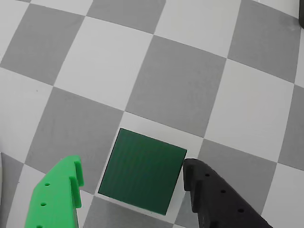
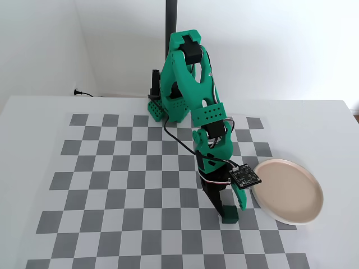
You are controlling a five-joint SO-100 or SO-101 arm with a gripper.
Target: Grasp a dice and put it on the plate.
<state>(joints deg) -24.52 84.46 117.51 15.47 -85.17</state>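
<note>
While the dice [image 1: 142, 172] sits on the checkered bench [image 1: 175, 85], the hand [image 1: 130, 176] straddles it, partly open with a green finger [image 1: 59, 194] on one side and a black finger [image 1: 209, 192] on the other, neither clearly gripping. Just right of them in the fixed view lies the plate [image 2: 287, 191]. No readable writing shows.

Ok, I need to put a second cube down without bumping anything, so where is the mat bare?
In the fixed view the whole left half of the checkered mat is bare, as is the front row. It is crowded near the plate, where the tool straddles the dice.
</note>
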